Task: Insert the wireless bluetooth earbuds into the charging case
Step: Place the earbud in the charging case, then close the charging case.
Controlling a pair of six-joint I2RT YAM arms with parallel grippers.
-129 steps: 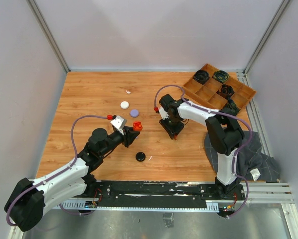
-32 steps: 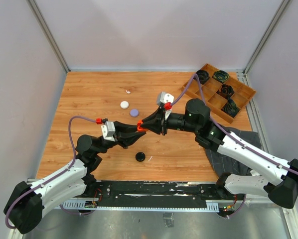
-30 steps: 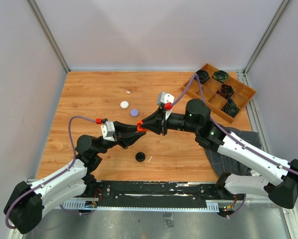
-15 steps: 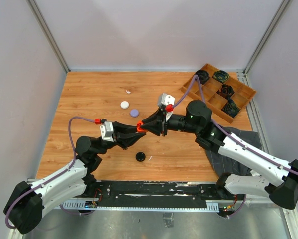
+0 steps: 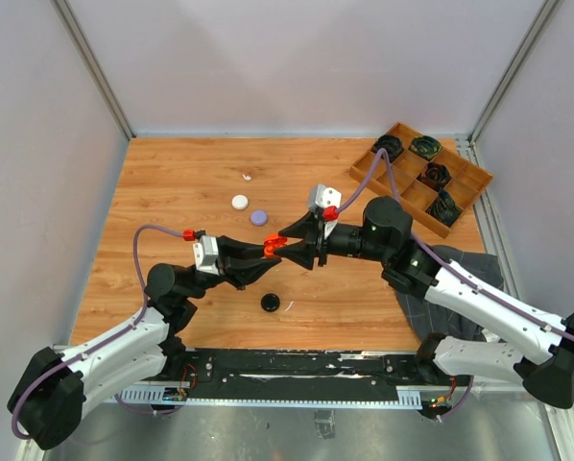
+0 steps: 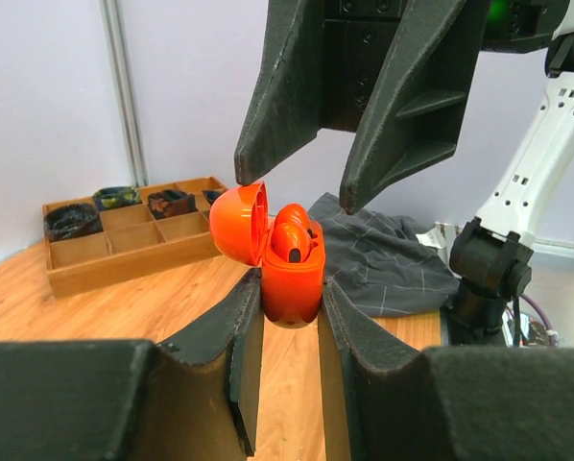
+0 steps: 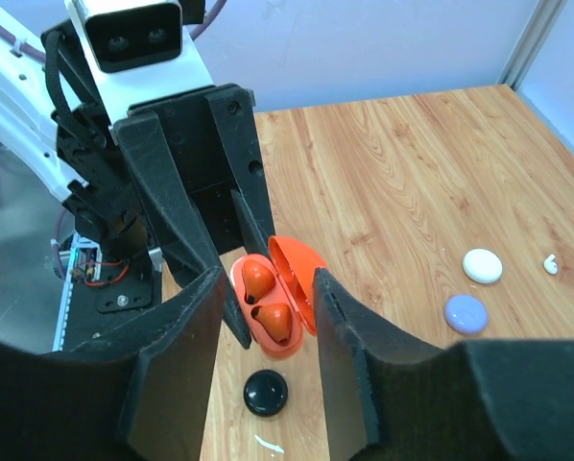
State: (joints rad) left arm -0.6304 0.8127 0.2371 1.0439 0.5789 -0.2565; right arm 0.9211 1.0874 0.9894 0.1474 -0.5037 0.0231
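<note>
Open orange case [image 6: 292, 279] with two orange buds [image 7: 260, 279] seated in it, held above the middle of the tabletop [image 5: 172, 182].
The left hand [image 5: 260, 253] is clamped on the case's lower body, with the lid hinged back. The right hand [image 5: 289, 239] meets it tip to tip, its fingers apart and flanking the case. Both arms reach in from the near corners, stretched high towards each other.

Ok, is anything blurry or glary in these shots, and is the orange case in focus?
Left wrist view: case sharp, mild sheen on its lid; the left gripper's fingers are dark and soft. Right wrist view: case sharp, the right gripper's fingers blurred up close. Top view: even light, faint shadows, no glare.
</note>
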